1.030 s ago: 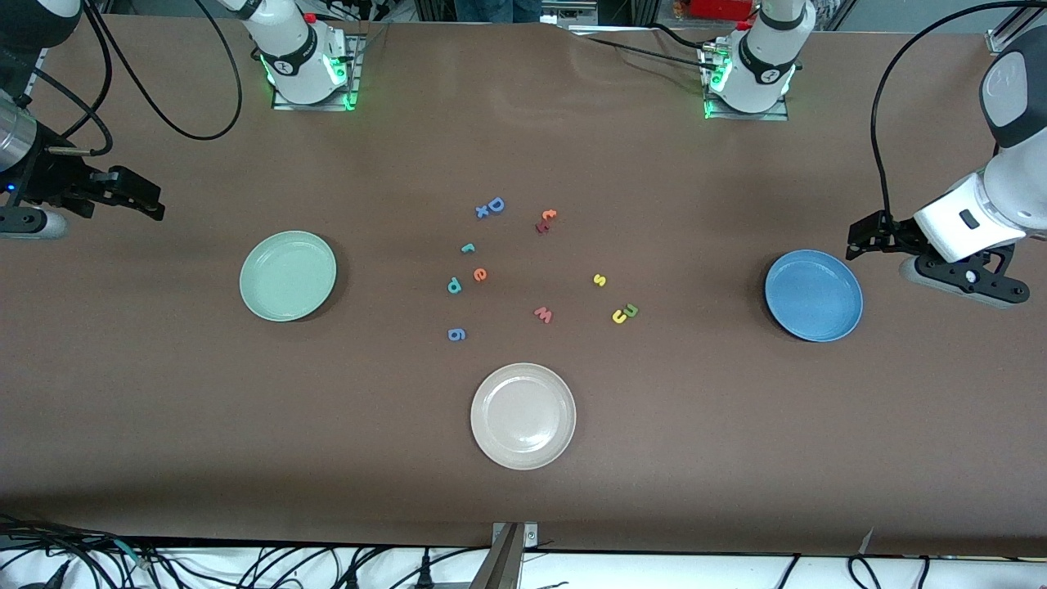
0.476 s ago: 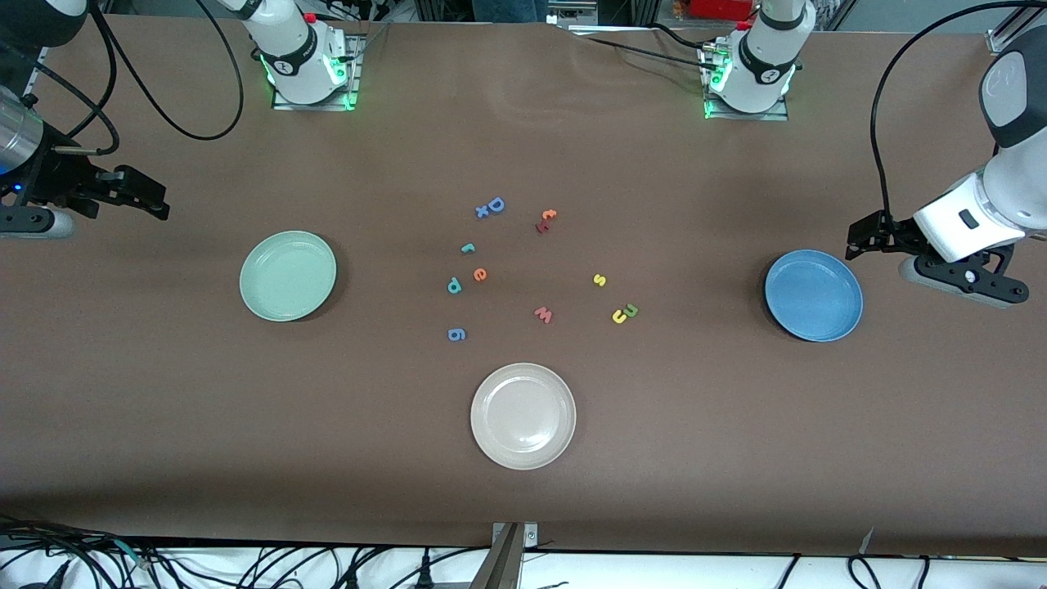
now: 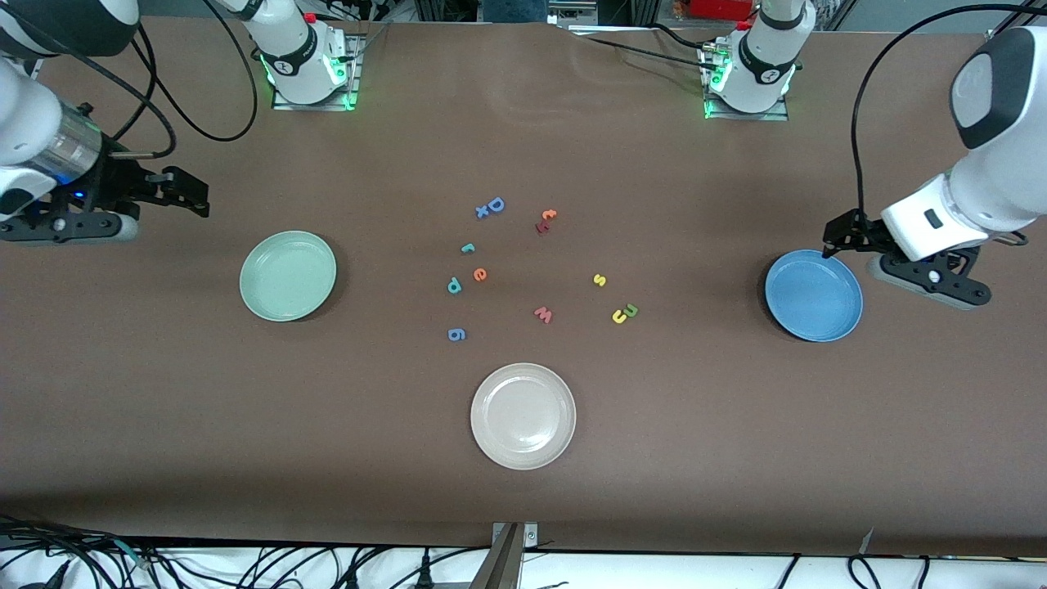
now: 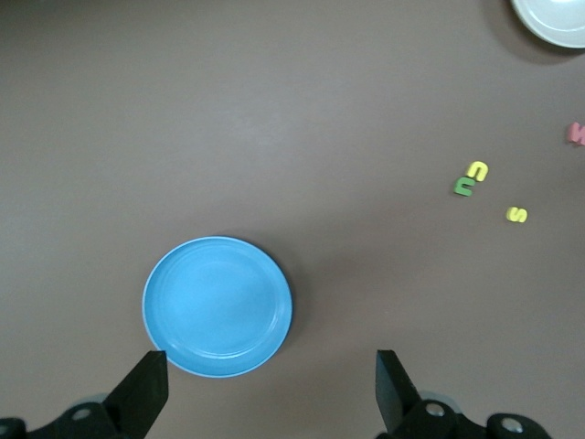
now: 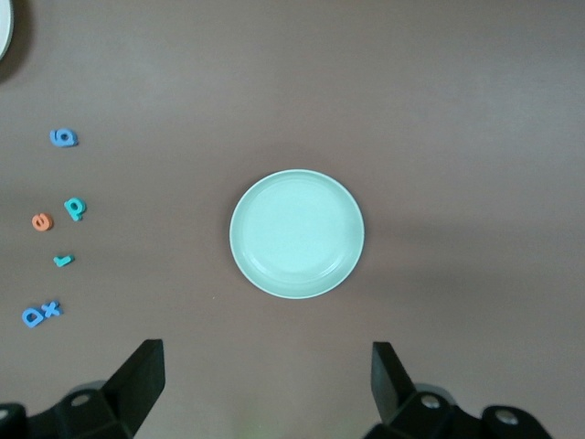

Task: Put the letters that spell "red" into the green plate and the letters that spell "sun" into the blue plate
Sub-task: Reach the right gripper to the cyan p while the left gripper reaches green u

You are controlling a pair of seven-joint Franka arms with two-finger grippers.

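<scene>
You've got a wide brown worktop (image 3: 164, 425) in front of you, both arms out at its ends. The left gripper (image 3: 830, 244) hangs over the edge of the blue plate (image 3: 813, 295) nearest the bases, jaws spread wide and holding nothing. The right gripper (image 3: 192, 199) is up over bare worktop close to the green plate (image 3: 287, 275), jaws wide apart and empty too.

Three plates, all empty: green toward the right arm's end, blue toward the left arm's end, and a beige-white plate (image 3: 523, 415) between them, nearest the front camera.

Now the small stuff, all lying loose mid-worktop between the green and blue plates. On the green plate's side you see the teal r (image 3: 467, 248), the orange e (image 3: 479, 274) just nearer the camera, and the teal d (image 3: 454, 285), reading as a p, beside the e. On the blue plate's side sit the yellow s (image 3: 599, 280), then the yellow u (image 3: 619, 316) touching the olive-green n (image 3: 631, 310).

Extras: a blue capital D (image 3: 496, 204) touching a blue x (image 3: 482, 212), an orange t (image 3: 549, 215) against a dark red letter (image 3: 541, 227), a red w (image 3: 543, 314) and a blue 6 (image 3: 456, 334).
</scene>
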